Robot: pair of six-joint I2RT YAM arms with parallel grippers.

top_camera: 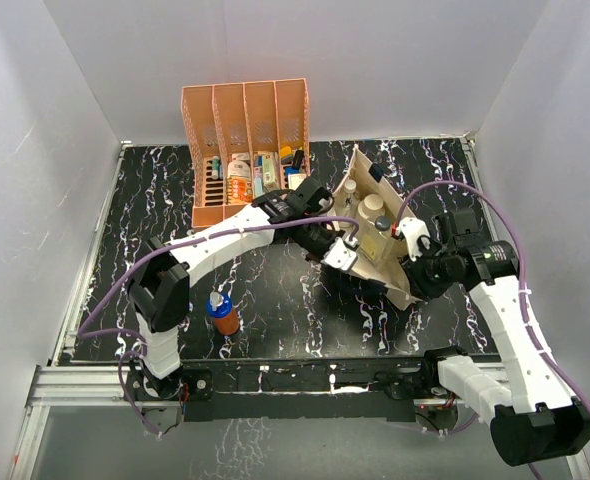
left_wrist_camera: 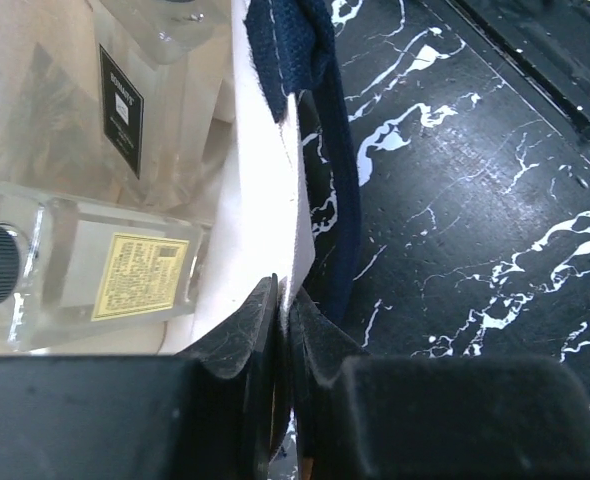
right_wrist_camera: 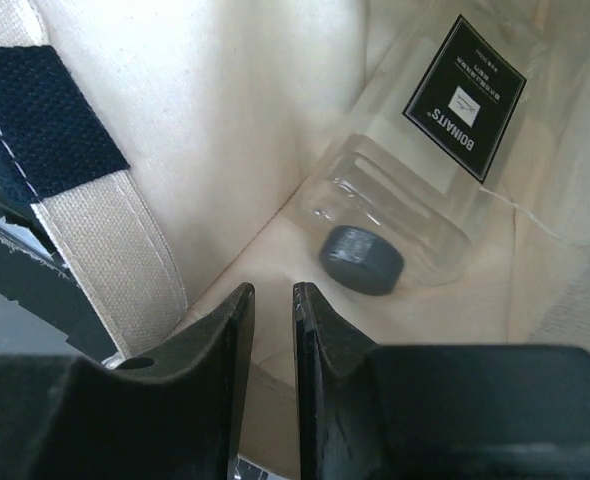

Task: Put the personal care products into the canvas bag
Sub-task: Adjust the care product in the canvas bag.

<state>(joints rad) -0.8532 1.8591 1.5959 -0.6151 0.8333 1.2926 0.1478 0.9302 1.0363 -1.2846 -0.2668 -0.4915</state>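
The cream canvas bag point(top_camera: 361, 178) lies open on the black marbled table. Its rim point(left_wrist_camera: 270, 180) is pinched in my left gripper point(left_wrist_camera: 283, 295), which is shut on it beside the navy strap point(left_wrist_camera: 325, 150). My right gripper point(right_wrist_camera: 273, 295) straddles the opposite rim point(right_wrist_camera: 225, 120), its jaws a narrow gap apart on the canvas. Inside lie a clear grey-capped bottle point(left_wrist_camera: 95, 275) and a clear square dark-capped bottle point(right_wrist_camera: 415, 190). An orange-brown blue-capped bottle point(top_camera: 223, 314) stands alone on the table, near the left arm's base. In the top view, the left gripper point(top_camera: 340, 252) and the right gripper point(top_camera: 412, 237) flank the bag.
An orange four-slot file rack point(top_camera: 245, 110) stands at the back, with several small packs and pens point(top_camera: 250, 178) in its base. White walls close the table on three sides. The left arm point(top_camera: 225, 240) stretches diagonally across the middle.
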